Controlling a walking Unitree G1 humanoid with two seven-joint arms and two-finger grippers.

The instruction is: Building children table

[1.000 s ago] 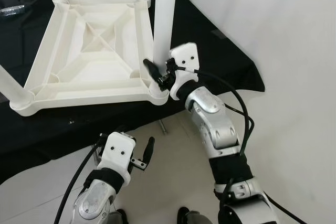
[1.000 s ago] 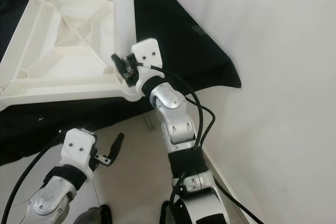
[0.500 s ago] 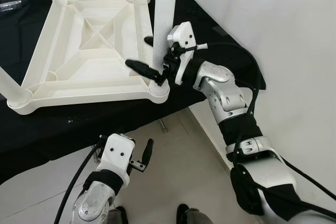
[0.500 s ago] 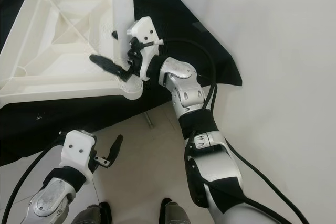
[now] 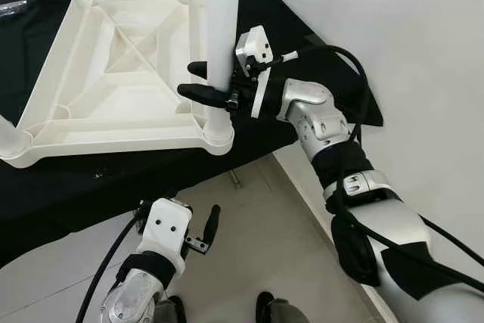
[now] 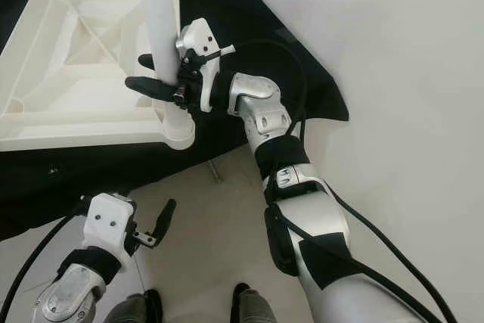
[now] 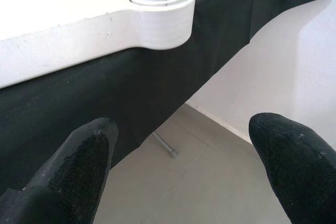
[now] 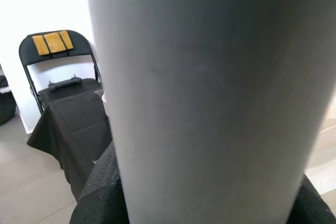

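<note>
A white children's table (image 5: pixel 113 73) lies upside down on a bench (image 5: pixel 68 187) draped in black cloth, one white leg (image 5: pixel 219 35) standing upright in the corner socket at 5 o'clock of the tabletop. The right pincer (image 5: pixel 206 85) reaches in from 3 o'clock and closes its black fingers (image 5: pixel 200 94) around that leg just above the socket, one finger on each side. The left pincer (image 5: pixel 210 226) hangs low at 6 o'clock over the tiled floor (image 5: pixel 265 247), spread wide and holding nothing; a black folding chair (image 8: pixel 58 66) with yellow pads stands beyond the leg.
</note>
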